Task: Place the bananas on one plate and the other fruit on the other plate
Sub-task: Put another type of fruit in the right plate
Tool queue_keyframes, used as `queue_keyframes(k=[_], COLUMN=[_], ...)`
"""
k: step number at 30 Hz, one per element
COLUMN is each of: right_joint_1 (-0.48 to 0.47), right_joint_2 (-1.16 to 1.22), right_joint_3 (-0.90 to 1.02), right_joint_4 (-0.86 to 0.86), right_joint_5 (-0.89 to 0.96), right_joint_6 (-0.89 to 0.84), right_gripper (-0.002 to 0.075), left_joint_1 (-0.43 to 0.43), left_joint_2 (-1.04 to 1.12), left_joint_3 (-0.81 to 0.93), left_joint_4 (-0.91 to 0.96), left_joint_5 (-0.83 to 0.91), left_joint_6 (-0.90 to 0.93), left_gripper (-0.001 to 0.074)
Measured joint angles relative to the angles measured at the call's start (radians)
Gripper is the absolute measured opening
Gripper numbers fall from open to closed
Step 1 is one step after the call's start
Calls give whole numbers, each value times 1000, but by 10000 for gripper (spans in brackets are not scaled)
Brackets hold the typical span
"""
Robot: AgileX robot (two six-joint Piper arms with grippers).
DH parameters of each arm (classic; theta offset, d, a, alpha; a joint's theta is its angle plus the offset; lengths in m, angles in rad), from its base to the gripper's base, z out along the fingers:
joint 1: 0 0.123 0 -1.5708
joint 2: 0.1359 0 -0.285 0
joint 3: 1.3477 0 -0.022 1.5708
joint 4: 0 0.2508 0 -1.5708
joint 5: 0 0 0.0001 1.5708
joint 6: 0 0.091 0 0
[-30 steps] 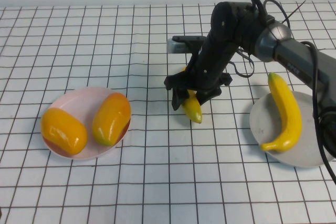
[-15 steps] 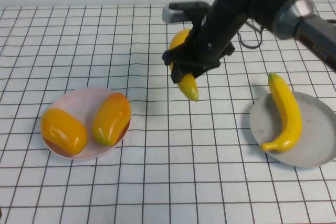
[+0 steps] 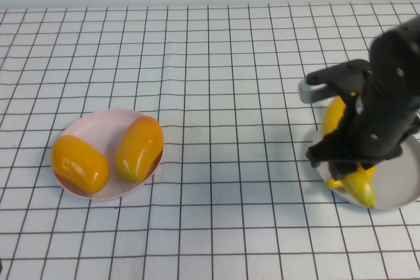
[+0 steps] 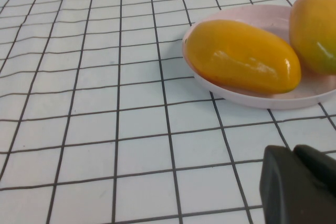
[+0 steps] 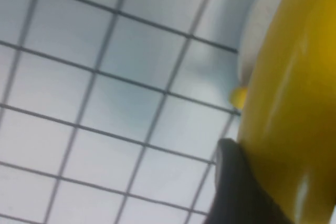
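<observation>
Over the grey plate [image 3: 403,185], the right gripper [image 3: 351,168] fingers pinch a banana [image 3: 361,188]; the left gripper [image 4: 299,187] fingers sit pressed together near the pink plate [image 4: 236,95].

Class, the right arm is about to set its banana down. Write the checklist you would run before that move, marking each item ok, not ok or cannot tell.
1. Right end effector holds a banana: ok, shut on it.
2. Banana is above the grey plate: ok, over its near-left rim.
3. First banana already on that plate: ok, mostly hidden behind the arm.
4. Free space for the second banana: cannot tell, the arm covers the plate.
5. Both orange fruits lie on the pink plate: ok.
6. Left end effector shut, parked near the pink plate: ok.
</observation>
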State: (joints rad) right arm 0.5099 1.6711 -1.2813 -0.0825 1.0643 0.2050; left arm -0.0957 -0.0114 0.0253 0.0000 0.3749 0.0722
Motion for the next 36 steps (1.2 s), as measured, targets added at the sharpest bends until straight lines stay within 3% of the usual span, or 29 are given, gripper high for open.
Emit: queue_keyframes(k=[7, 13, 19, 28, 36], right_joint_1=[-50, -185, -301, -318, -318], right_joint_2=[-125, -114, -34, 66, -86], right_joint_3=[165, 167, 167, 167, 156], right_joint_4=[-116, -118, -53, -13, -17], right_joint_5=[-73, -92, -129, -168, -170], right_joint_6=[145, 149, 45, 4, 2], right_gripper=[313, 313, 338, 369, 369], left_joint_1=[0, 0, 0, 0, 0], left_joint_2=[0, 0, 0, 0, 0], left_joint_3=[0, 0, 0, 0, 0], left_joint_4=[0, 0, 0, 0, 0], left_joint_5=[0, 0, 0, 0, 0], left_joint_6=[0, 0, 0, 0, 0], left_gripper=[-4, -4, -4, -4, -4])
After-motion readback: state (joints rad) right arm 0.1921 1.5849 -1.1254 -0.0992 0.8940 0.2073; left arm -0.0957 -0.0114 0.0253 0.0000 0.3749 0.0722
